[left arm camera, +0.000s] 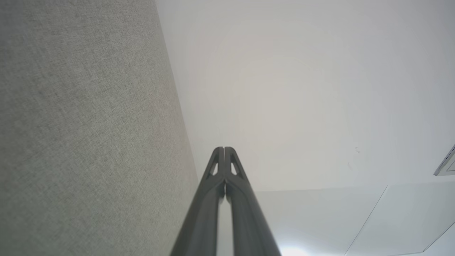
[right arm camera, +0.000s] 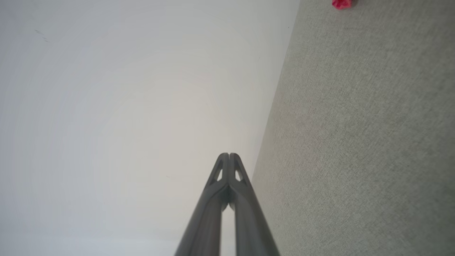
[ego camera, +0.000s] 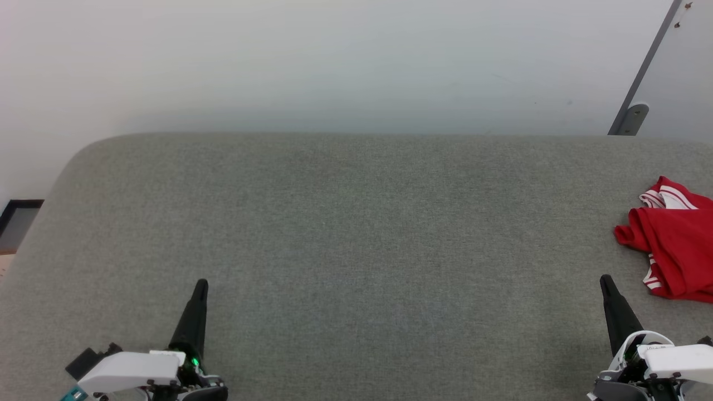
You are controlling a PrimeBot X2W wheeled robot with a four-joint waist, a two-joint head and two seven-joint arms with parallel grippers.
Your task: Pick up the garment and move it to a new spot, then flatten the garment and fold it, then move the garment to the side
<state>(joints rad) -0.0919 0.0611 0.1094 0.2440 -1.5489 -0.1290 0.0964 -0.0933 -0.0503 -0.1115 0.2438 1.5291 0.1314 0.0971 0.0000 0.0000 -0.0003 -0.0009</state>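
Note:
The garment (ego camera: 674, 245) lies crumpled at the far right of the grey fabric surface (ego camera: 356, 234). It is red cloth with red-and-white striped trim, cut off by the head view's right edge, and its lettering is hidden. A small red bit of the garment (right arm camera: 341, 3) shows at the top of the right wrist view. My right gripper (ego camera: 604, 278) hovers just left of and nearer than the garment, apart from it, fingers shut and empty (right arm camera: 229, 154). My left gripper (ego camera: 200, 284) is far away at the lower left, also shut and empty (left arm camera: 224, 149).
The grey fabric surface stretches wide between the two grippers, with a rounded far-left corner. Behind it is a pale wall (ego camera: 334, 61). A grey slanted bar with a bracket (ego camera: 632, 117) stands at the back right. A dark object (ego camera: 16, 214) sits beyond the left edge.

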